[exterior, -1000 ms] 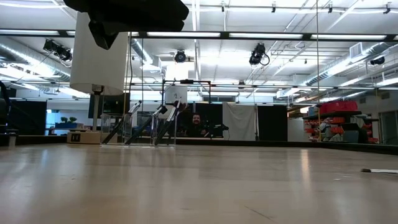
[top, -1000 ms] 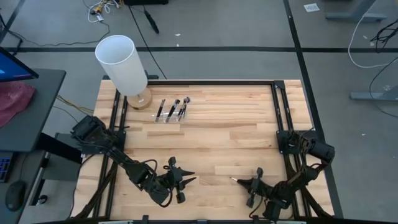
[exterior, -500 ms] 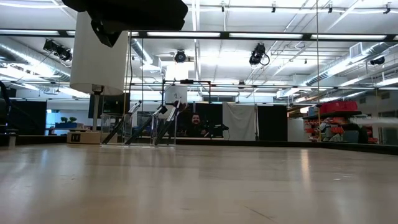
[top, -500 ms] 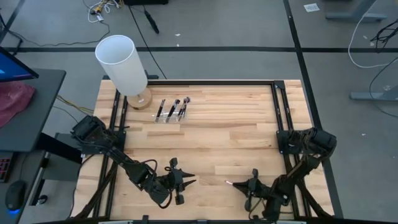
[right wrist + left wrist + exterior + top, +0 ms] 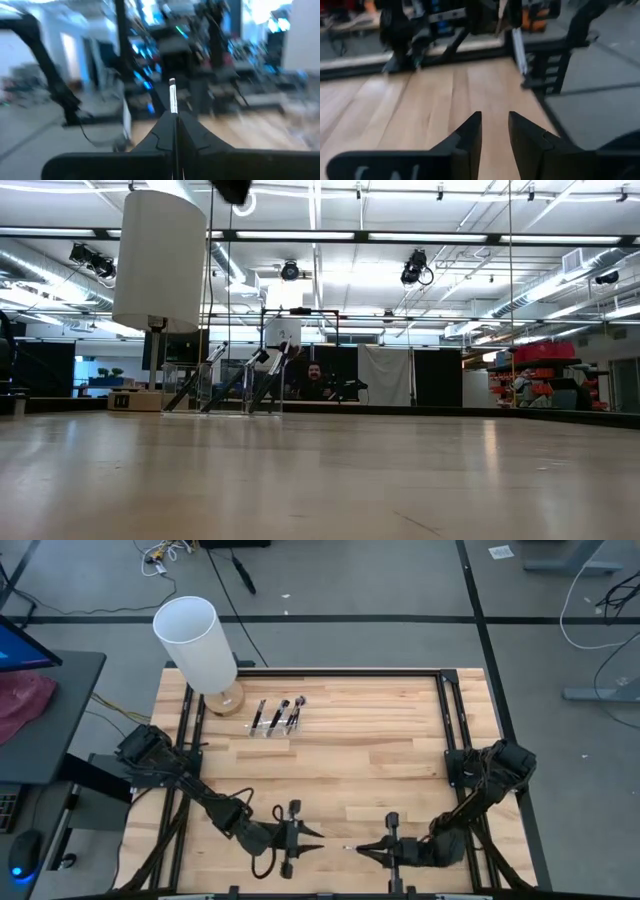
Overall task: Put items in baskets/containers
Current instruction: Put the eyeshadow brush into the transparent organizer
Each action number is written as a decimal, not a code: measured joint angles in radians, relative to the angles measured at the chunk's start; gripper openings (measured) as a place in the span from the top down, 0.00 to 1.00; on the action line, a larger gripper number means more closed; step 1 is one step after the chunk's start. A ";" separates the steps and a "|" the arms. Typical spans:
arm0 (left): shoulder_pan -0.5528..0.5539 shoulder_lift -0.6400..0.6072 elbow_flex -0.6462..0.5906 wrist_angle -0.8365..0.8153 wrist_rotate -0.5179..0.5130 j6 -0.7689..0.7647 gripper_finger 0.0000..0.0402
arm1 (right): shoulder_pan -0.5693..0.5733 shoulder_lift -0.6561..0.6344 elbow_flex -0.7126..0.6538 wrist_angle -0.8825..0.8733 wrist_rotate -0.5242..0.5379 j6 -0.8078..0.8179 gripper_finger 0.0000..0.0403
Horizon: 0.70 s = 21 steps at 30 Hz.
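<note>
Three dark makeup brushes lean in a small clear holder at the far left of the table, next to a tall white cylinder. The low view shows the brushes slanting, heads up. Near the table's front edge my right gripper points left, shut on one thin brush. Facing it from the left, my left gripper stands open with nothing between its fingers. My right gripper pinches the thin brush between its two shut fingertips. The brush's silver end sticks out ahead, in line with the fingers. The fingers lie about level, pointing toward the table's left. The brush is lifted clear of the table.
The white cylinder stands on a round wooden base beside the holder. Black rails frame the wooden tabletop. The two grippers' tips stand close together at the near edge. Bare wood lies between them and the holder.
My right gripper has risen from the table with the brush, which lay on the wood before, and has moved toward the table's left while tipping from pointing down to about level. My left gripper has rolled and turned toward the right gripper, keeping roughly in place.
</note>
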 joint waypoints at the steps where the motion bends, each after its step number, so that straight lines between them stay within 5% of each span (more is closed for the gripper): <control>1: 0.009 0.000 0.000 0.034 0.022 0.022 0.74 | -0.008 0.000 0.000 0.052 -0.043 -0.048 0.98; 5: 0.053 0.000 0.000 0.153 0.111 0.093 0.66 | -0.044 -0.001 0.001 0.165 -0.161 -0.148 0.98; 12: 0.102 0.000 0.000 0.326 0.213 0.145 0.51 | -0.111 -0.001 0.072 0.111 -0.283 -0.201 0.98; 21: 0.049 0.000 0.001 0.474 0.243 0.276 0.52 | -0.128 -0.002 0.101 0.100 -0.309 -0.229 0.98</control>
